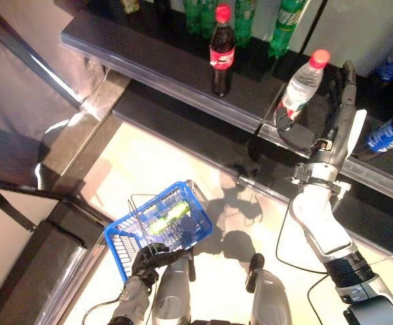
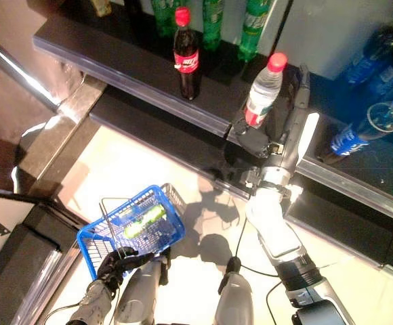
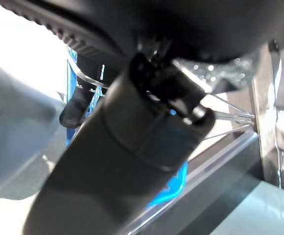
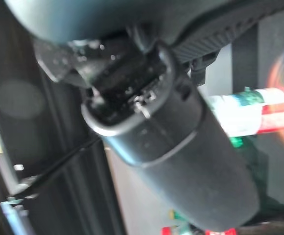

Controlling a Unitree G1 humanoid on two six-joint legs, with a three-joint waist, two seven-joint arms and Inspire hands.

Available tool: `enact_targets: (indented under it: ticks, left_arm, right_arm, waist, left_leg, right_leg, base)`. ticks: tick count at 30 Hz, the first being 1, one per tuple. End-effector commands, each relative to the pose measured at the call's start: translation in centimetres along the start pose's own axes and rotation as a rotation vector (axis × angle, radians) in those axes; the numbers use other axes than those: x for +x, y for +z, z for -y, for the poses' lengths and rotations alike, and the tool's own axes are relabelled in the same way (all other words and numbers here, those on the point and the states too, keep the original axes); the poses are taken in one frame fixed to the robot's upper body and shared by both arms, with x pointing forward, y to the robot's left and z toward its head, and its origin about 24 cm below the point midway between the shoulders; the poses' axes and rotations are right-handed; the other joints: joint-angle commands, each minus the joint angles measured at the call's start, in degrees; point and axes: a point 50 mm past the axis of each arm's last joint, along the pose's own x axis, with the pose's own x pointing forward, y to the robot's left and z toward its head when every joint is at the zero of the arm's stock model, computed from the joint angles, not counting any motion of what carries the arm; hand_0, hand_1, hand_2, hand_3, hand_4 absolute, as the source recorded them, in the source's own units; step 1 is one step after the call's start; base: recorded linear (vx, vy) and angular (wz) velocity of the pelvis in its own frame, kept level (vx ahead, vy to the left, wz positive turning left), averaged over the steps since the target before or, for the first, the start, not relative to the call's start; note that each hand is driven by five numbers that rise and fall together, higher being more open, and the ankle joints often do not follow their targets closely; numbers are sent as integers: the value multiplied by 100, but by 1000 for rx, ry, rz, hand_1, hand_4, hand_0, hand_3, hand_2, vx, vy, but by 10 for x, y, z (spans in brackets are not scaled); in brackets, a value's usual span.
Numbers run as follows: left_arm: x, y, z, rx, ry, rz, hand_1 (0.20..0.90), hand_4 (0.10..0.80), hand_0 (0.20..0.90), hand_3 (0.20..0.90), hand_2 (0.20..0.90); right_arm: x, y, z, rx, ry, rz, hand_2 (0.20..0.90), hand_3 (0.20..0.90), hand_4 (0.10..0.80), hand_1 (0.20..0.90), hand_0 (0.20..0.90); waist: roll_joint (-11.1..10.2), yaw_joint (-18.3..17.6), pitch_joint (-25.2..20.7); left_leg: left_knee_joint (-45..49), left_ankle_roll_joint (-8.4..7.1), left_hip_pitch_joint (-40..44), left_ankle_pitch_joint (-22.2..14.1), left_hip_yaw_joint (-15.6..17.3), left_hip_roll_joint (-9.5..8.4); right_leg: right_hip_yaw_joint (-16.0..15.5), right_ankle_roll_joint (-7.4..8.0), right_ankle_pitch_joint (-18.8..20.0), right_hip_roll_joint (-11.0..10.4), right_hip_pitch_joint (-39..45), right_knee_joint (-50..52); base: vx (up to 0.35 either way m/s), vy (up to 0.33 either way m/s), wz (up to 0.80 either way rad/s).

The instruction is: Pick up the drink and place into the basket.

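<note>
A clear water bottle (image 1: pixel 302 84) with a red cap stands on the dark shelf (image 1: pixel 162 64). My right hand (image 1: pixel 337 101) is raised to it. Its fingers (image 2: pixel 301 91) lie straight beside the bottle with a gap between, and its thumb (image 1: pixel 293 134) sits in front of the bottle's base. The right wrist view shows the bottle's label (image 4: pixel 252 112) past the thumb. Low at the left, my left hand (image 1: pixel 150 258) is curled round the wire handle of a blue basket (image 1: pixel 116 242). A green bottle (image 1: pixel 170 217) lies inside the basket.
A cola bottle (image 1: pixel 221 51) stands on the shelf left of the water bottle, with green bottles (image 1: pixel 240 17) behind it. Blue-labelled bottles (image 1: pixel 386 135) lie to the right. A lower shelf ledge (image 1: pixel 183 125) juts out over the pale floor (image 1: pixel 237 223).
</note>
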Motion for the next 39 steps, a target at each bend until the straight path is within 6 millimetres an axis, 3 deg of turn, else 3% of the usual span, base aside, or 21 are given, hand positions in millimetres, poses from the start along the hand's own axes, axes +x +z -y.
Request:
enact_targets:
  ticks: [1, 11, 22, 30, 39]
  left_arm:
    - [-20, -32, -19, 10, 25, -82, 300, 100, 300, 200, 300]
    - [-13, -18, -9, 8, -11, -43, 300, 100, 300, 200, 300]
    - [-13, -18, -7, 18, -25, -51, 300, 100, 300, 200, 300]
    - [-10, -12, -1, 25, -48, -38, 300, 100, 300, 200, 300]
    - [-9, -10, 0, 37, -60, -42, 300, 100, 300, 200, 300]
  right_arm:
    - [25, 56, -5, 119, -65, 264, 900, 900, 800, 900, 900]
    - [40, 51, -8, 129, -174, 220, 900, 900, 800, 900, 900]
    - [58, 52, 0, 166, -301, 185, 900, 900, 800, 900, 900]
    - [77, 62, 2, 235, -343, 172, 900, 900, 800, 900, 900]
    - [95, 88, -7, 286, -298, 213, 900, 900, 800, 900, 900]
  waist:
    - [-93, 34, -176]
    - [-35, 154, 91]
    - [4, 271, 91]
    - [25, 372, 91]
    - [47, 486, 91]
  left_leg:
    - [703, -289, -140, -80, -272, 177]
    - [796, -225, -407, -77, -333, 102]
    - [742, -167, -607, -131, -374, 39]
    - [710, -98, -736, -212, -403, -33]
    - [618, -21, -820, -268, -455, -147]
  right_leg:
    - [87, -215, 575, -1, -118, -333]
    - [54, -215, 582, -48, -385, -147]
    - [14, -222, 588, -70, -614, -82]
    - [-3, -235, 586, -91, -823, 27]
    - [-4, -233, 574, -103, -1010, 110]
  base:
    - [-5, 63, 5]
    - [-4, 3, 1]
    - [2, 1, 1]
    - [5, 0, 2]
    - [16, 4, 6]
